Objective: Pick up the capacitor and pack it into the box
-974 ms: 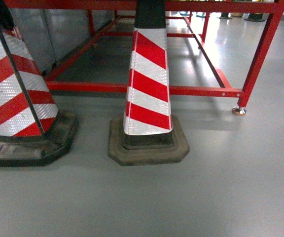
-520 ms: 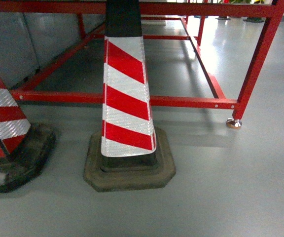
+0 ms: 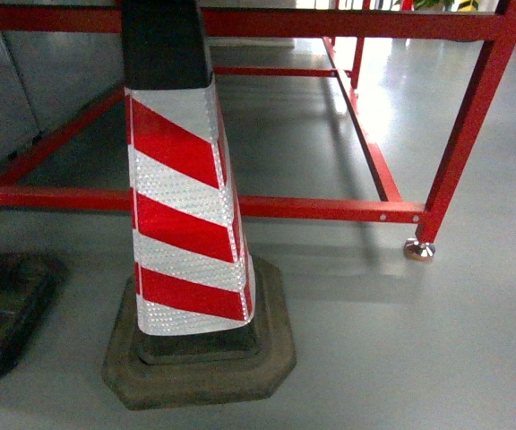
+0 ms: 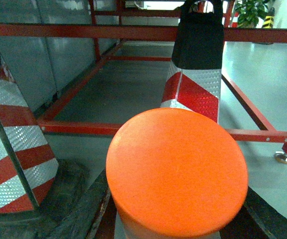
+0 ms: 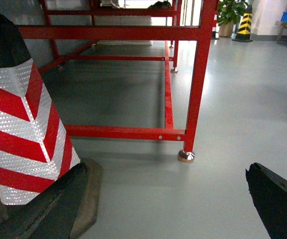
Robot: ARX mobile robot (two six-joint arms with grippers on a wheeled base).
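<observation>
In the left wrist view an orange cylinder with a flat round top, the capacitor [image 4: 177,169], fills the lower middle. My left gripper [image 4: 178,221] is shut on it, with a dark finger [image 4: 91,214] at each side. In the right wrist view my right gripper [image 5: 163,204] is open, with only grey floor between its dark fingers [image 5: 278,199]. The box is out of view. Neither gripper shows in the head view.
A red-and-white striped traffic cone [image 3: 182,206] on a dark rubber base stands close in front. Another cone's base [image 3: 7,305] lies at the far left. Behind them runs a red steel frame [image 3: 330,208] with a metal foot [image 3: 418,250]. Grey floor spreads to the right.
The head view has shifted: the middle cone has slid left and grown larger, the left cone has almost left the frame, and the red frame's foot has dropped lower.
</observation>
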